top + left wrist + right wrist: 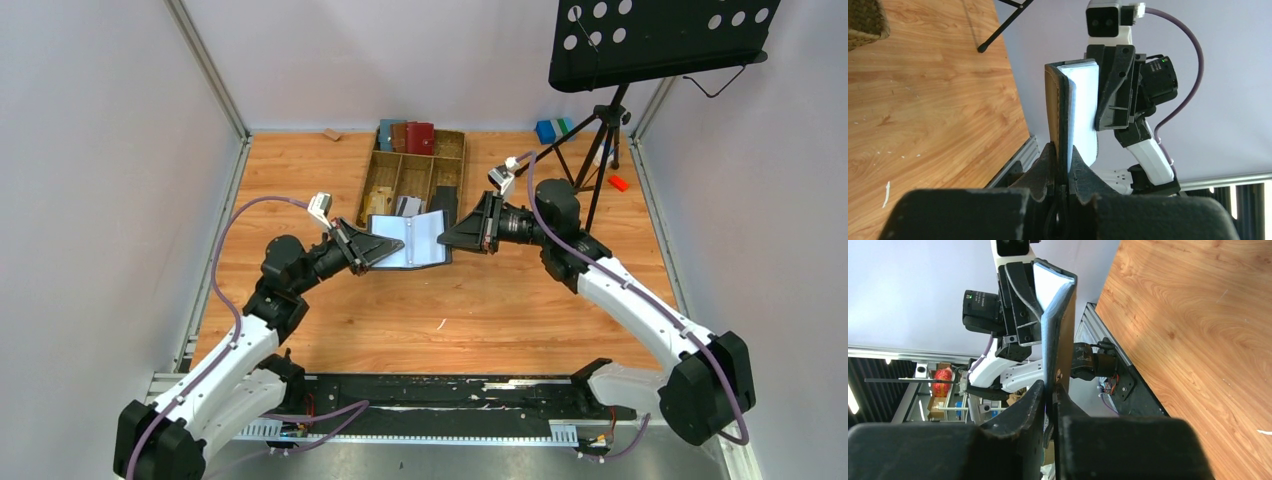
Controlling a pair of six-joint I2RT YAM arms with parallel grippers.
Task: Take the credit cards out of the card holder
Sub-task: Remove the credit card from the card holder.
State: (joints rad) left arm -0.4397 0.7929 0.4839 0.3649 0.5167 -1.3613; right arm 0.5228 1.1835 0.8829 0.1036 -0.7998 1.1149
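The small black folding card holder (410, 240) with pale grey-blue sleeve pages hangs open like a book in the gap between the two pairs of jaws, lifted clear of the wood-grain table (480, 300) that lies below them. Whether credit cards sit in those sleeves we cannot tell (the pages read as one pale sheet in every view).

The left gripper (1062, 167) has its jaws pressed together on one outer edge of the holder. From its wrist camera we see the black cover and the pale pages rising straight up out of the pinch. The right gripper (1050, 395) nips the opposite edge in the same way, jaws closed on cover and pages, with a small round stud showing just above its fingertips.

Beyond both pairs of jaws, away from the arm bases, sits a brown compartmented tray (372, 175). A few small pale grey flat pieces (408, 206) lie in the compartment nearest the jaws, and a long narrow black flat piece (448, 203) lies beside them. Blue, brown and red wallets (408, 136) stand at its far end. Further out past the right jaws stands a black perforated music stand (660, 40).
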